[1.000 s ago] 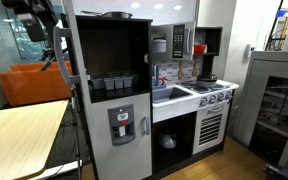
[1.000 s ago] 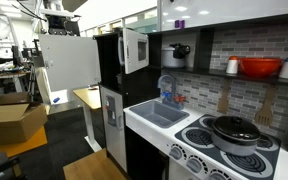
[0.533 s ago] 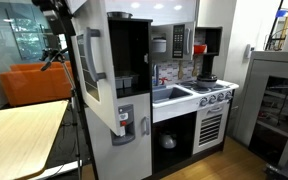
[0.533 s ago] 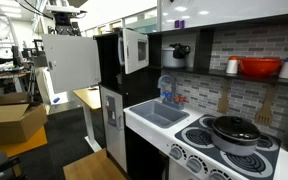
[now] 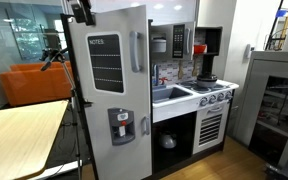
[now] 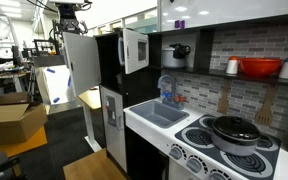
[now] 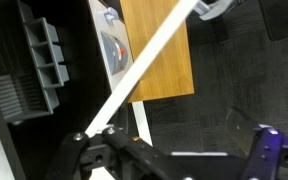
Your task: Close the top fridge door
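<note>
The top fridge door (image 5: 109,55) is light grey with a black "NOTES" panel and a vertical bar handle (image 5: 136,50). In an exterior view it covers most of the upper fridge opening. From another side the top fridge door (image 6: 81,62) still stands out at an angle from the black cabinet. My gripper (image 5: 81,11) is at the door's top near the hinge side, and the gripper (image 6: 72,10) also shows above the door. In the wrist view the door's top edge (image 7: 149,60) runs as a white diagonal to my left finger (image 7: 92,152). My gripper (image 7: 179,160) is open and holds nothing.
The taller lower door with the dispenser panel (image 5: 122,128) is shut below. A toy sink (image 5: 172,95), stove (image 5: 212,96) and microwave (image 5: 162,44) stand beside the fridge. A wooden table (image 5: 19,135) and an orange sofa (image 5: 34,85) are on the door's side. A cardboard box (image 6: 9,120) is on the floor.
The top door has swung from wide open to partly closed, its NOTES face now showing. My gripper has moved along with its top edge.
</note>
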You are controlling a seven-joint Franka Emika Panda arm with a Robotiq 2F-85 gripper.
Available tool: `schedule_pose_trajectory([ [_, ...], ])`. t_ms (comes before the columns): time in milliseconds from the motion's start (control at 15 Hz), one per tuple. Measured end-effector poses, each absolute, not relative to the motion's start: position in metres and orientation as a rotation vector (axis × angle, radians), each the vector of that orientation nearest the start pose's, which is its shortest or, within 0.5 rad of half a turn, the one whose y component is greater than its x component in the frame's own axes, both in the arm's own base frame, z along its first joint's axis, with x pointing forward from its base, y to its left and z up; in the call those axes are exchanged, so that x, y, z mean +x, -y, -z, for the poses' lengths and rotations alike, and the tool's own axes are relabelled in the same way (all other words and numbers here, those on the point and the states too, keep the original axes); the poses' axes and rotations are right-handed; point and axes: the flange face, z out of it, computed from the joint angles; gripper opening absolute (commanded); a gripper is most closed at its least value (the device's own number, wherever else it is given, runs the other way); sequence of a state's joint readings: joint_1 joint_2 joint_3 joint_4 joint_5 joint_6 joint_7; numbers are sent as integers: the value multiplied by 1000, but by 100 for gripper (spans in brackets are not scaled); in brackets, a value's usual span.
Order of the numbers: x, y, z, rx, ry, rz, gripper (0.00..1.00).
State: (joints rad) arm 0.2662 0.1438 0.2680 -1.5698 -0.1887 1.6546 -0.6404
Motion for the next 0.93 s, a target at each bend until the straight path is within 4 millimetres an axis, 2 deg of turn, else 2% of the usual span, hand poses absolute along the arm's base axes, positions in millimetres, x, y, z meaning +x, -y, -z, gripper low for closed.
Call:
schedule_pose_trajectory([
  [133,530,-260,-542,-2748,1809,-148,100],
  [267,528,-242,-522,-2768,1778,-202,100],
  [533,517,-222,-490,-2786,1764,-237,100],
  [800,508,-205,-486,-2822,1742,-179,100],
  [933,511,-188,-489,-2867,1683,-130,100],
])
